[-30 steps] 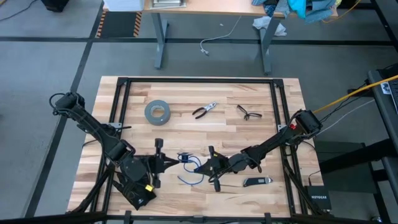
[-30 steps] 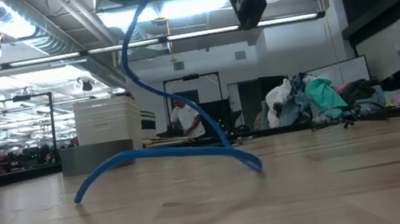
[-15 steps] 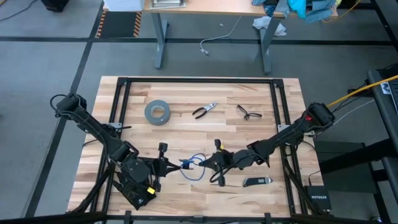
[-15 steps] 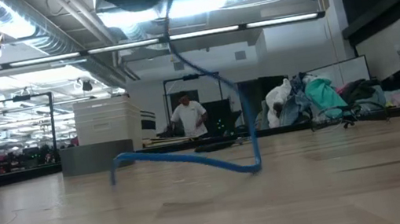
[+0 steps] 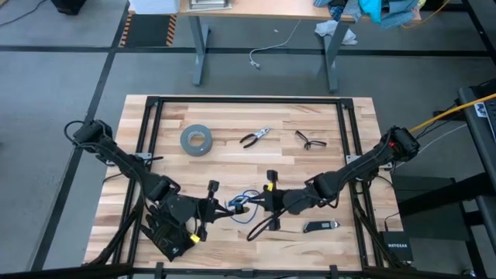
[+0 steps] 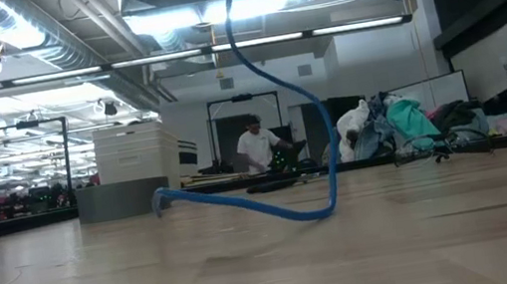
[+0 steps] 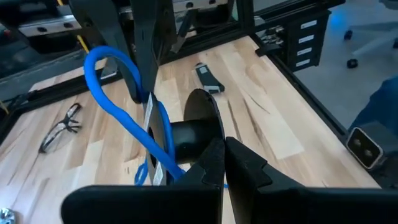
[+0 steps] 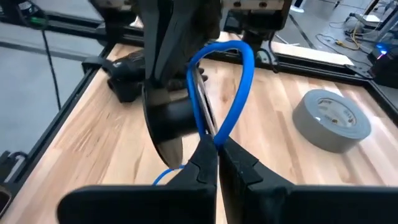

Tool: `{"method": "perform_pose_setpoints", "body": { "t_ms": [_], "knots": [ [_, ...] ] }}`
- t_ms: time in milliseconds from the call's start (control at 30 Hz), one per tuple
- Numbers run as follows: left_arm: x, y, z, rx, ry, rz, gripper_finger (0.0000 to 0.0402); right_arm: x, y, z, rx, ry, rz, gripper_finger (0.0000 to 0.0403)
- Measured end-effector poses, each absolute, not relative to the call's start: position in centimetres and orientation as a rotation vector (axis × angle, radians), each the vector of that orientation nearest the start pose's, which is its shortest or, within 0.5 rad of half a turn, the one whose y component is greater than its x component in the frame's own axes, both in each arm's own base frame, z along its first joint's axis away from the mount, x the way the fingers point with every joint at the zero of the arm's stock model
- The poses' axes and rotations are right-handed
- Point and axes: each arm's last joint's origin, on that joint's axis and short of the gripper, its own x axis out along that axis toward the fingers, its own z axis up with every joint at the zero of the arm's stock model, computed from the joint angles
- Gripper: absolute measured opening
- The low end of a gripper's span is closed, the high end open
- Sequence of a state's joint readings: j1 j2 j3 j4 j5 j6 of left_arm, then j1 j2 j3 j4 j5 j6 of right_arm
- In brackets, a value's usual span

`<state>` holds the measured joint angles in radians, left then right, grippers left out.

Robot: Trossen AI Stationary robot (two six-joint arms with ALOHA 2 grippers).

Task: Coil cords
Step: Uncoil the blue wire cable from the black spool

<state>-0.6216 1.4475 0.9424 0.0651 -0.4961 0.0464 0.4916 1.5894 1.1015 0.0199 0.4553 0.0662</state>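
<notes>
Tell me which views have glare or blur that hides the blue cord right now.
Low view: bright ceiling lights glare at the top where the cord rises, though its loop on the table stays clear. Left wrist view: the left gripper and cord close to the lens are soft. Right wrist view: the right gripper is shut on the cord, readable.

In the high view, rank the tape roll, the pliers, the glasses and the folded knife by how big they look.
1. Tape roll, clearly largest.
2. Pliers, glasses and folded knife: too alike in extent to rank.
</notes>
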Motion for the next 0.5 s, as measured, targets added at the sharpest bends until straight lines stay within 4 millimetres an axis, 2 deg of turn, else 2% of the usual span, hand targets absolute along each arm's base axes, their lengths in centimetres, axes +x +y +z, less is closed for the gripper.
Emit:
{"method": "perform_pose_setpoints", "body": {
  "t_ms": [300, 500],
  "knots": [
    [26.10, -17.18, 25.39, 0.284, 0.432, -0.126, 0.0000, 31.50, 15.51, 25.80, -0.134, 0.474, 0.039, 0.0001],
    [26.44, -17.58, 26.16, 0.274, 0.353, -0.221, 0.0000, 31.60, 15.51, 25.96, -0.130, 0.457, 0.040, 0.0001]
  ]
}}
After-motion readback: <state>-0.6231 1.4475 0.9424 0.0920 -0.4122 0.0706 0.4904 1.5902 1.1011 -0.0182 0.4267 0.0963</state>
